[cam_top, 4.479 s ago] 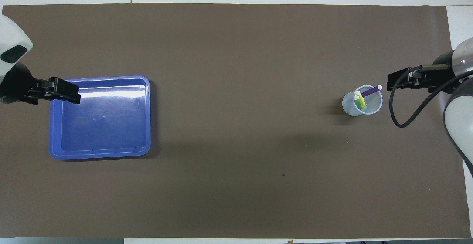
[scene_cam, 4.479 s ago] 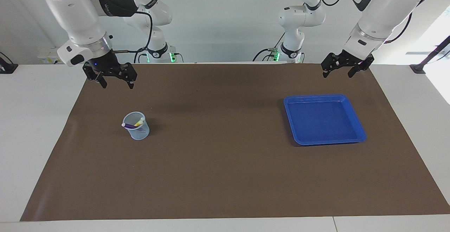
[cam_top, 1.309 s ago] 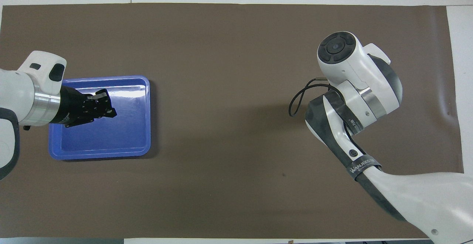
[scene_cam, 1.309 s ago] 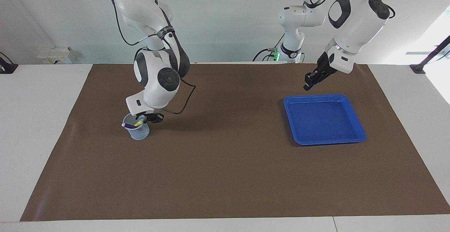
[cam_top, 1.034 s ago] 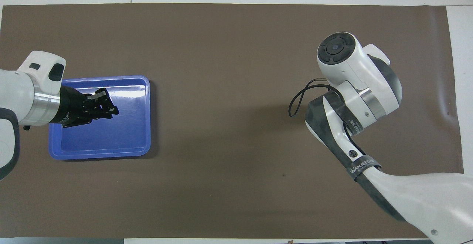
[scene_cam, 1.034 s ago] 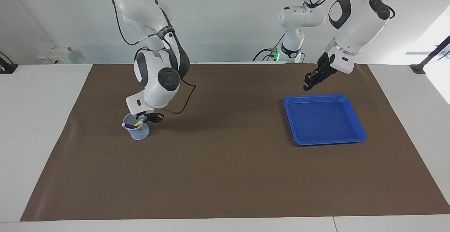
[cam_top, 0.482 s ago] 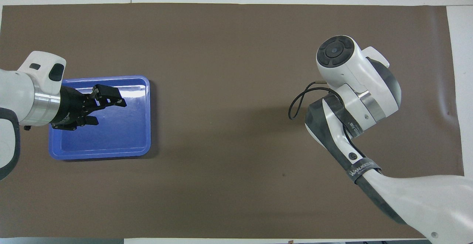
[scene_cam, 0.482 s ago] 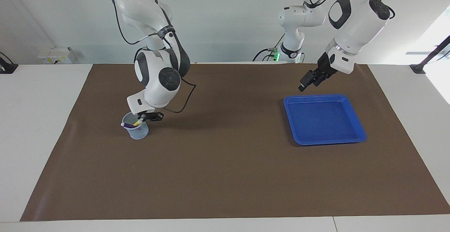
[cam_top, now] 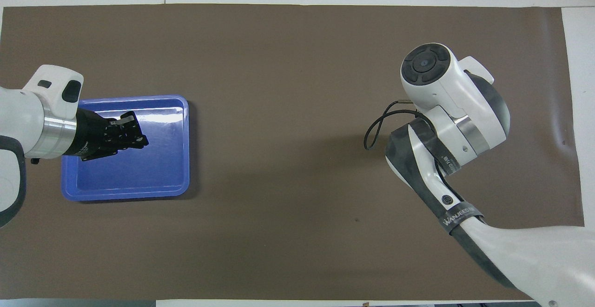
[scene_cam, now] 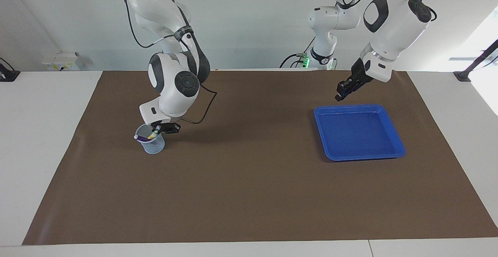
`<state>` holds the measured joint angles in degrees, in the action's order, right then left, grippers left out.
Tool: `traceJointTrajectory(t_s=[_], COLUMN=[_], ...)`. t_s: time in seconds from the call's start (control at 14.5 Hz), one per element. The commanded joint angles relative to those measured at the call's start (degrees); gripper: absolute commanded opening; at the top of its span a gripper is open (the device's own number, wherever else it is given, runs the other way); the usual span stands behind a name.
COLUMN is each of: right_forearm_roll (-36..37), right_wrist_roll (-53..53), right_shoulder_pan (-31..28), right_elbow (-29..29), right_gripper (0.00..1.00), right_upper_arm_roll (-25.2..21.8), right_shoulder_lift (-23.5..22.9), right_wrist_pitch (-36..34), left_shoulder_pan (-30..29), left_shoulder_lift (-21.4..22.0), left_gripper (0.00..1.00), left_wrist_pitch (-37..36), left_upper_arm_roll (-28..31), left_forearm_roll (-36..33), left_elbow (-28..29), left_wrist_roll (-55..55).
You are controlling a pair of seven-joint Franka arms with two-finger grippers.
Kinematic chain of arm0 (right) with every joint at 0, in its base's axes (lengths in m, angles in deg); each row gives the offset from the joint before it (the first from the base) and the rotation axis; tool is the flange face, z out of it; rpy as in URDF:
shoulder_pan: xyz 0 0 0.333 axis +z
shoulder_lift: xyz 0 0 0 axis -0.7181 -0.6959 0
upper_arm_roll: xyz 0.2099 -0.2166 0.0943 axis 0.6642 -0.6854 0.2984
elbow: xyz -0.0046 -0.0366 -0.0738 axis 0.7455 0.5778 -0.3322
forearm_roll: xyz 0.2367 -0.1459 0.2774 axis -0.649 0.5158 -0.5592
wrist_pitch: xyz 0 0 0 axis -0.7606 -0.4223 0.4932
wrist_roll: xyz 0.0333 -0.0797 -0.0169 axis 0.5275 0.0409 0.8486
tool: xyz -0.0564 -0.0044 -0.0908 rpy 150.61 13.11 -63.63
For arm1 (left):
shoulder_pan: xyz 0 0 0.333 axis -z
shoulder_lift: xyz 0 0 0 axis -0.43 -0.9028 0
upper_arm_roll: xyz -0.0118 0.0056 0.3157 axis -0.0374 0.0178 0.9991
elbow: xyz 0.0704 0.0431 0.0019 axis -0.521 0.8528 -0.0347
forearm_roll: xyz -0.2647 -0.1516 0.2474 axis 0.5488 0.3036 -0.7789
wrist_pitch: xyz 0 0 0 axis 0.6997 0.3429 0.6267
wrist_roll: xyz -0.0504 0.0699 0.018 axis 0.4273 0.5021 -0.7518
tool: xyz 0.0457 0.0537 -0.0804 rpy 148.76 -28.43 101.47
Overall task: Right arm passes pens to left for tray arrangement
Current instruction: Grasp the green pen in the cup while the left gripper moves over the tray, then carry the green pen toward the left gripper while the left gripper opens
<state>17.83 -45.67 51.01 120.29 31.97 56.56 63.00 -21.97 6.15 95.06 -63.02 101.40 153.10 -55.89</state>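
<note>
Right hand [scene_cam: 158, 129] at the pale blue mesh cup [scene_cam: 150, 143] rim, pinching a green marker pen [scene_cam: 153, 134]. Left hand [scene_cam: 344, 90], grip unreadable, over the shallow bright blue plastic tray [scene_cam: 397, 142].

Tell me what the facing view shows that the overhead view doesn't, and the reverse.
Only the facing view shows the cup with the pens in it and the right gripper down at its rim; from overhead the right arm covers all three.

Only the overhead view shows the left gripper from above, lying over the tray.

Both show the tray with nothing in it, the brown mat and both arms.
</note>
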Motion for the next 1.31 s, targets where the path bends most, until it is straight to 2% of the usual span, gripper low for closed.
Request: traceJointTrajectory(t_s=[0.0,0.34,0.55,0.69,0.83,1.1,1.24], right_forearm_roll=[0.40,-7.67,-15.74,-21.28,-27.51,-42.02,-50.26], right_wrist_roll=[2.40,4.08,4.08,3.99,3.64,2.68,0.14], right_shoulder_pan=[-1.06,-1.15,-1.15,-1.15,-1.07,-1.07,-0.98], right_elbow=[1.61,0.64,-3.56,-6.29,-7.70,-11.31,-11.67], right_gripper=[0.00,0.00,0.00,0.00,0.00,0.00,0.00], right_upper_arm_roll=[0.52,-0.27,-0.35,-0.27,0.17,1.22,1.49], right_shoulder_lift=[4.82,10.62,12.12,12.74,13.35,12.66,12.13], right_wrist_pitch=[0.98,0.28,0.28,0.19,0.54,1.51,5.09], left_shoulder_pan=[-0.06,0.11,-0.15,0.46,0.64,0.64,0.38], left_shoulder_lift=[1.76,1.68,1.59,1.50,1.24,-0.60,-1.84], left_gripper=[0.99,1.00,1.00,1.00,1.00,1.00,1.00], left_wrist_pitch=[1.79,2.49,1.62,2.40,3.72,1.88,0.31], left_upper_arm_roll=[0.14,0.05,0.14,0.05,-0.04,-0.39,-0.39], left_forearm_roll=[0.89,1.06,6.31,7.30,12.20,20.47,24.06], left_elbow=[2.18,2.18,1.66,1.39,-0.35,-4.22,-6.86], left_wrist_roll=[0.15,0.15,-1.07,-7.54,-14.15,-25.21,-31.11])
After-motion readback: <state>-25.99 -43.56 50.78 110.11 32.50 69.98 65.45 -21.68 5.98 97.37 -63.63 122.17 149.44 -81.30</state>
